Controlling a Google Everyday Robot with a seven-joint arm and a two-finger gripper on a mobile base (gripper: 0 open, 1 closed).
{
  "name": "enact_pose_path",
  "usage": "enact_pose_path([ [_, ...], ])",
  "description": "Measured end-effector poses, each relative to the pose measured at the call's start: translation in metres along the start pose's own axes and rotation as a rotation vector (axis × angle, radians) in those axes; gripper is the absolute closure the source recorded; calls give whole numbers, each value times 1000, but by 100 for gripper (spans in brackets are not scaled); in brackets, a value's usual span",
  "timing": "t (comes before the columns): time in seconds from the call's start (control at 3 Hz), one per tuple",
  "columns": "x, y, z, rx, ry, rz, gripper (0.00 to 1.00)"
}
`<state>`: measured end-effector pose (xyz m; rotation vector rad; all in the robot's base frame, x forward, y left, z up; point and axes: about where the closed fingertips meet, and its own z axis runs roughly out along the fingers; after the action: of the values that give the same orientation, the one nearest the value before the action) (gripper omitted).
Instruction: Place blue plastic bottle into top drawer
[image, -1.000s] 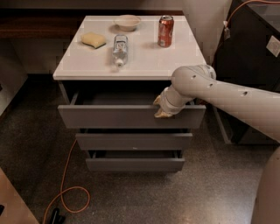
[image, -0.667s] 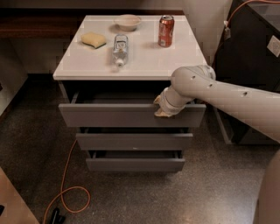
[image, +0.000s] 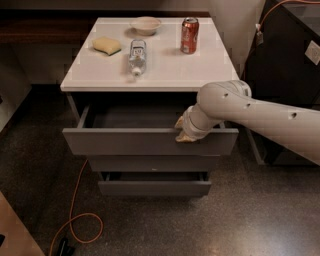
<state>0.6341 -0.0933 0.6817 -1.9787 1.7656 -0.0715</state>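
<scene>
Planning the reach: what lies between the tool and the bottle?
Camera view: nothing but the open top drawer and bare cabinet top; the tool sits at that drawer's front.

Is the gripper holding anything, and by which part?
Not the bottle, lying on the cabinet. Gripper is holding the drawer by its front top edge.

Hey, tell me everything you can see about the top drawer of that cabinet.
The top drawer is grey, flat-fronted and handleless, the tallest of three under the white top. It stands pulled partway out, level, showing a dark grey interior. The gripper sits at the front panel's upper edge, right of centre.
</scene>
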Motion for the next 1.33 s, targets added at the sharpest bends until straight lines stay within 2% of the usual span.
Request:
enact_pose_path([
  [0.33,-4,19,-8,3,-12,-6,100],
  [0.67,-4,23,-9,2,-14,-8,100],
  [1.0,-7,46,-18,-7,-20,-17,100],
  [1.33,-8,54,-21,-12,-22,-20,100],
])
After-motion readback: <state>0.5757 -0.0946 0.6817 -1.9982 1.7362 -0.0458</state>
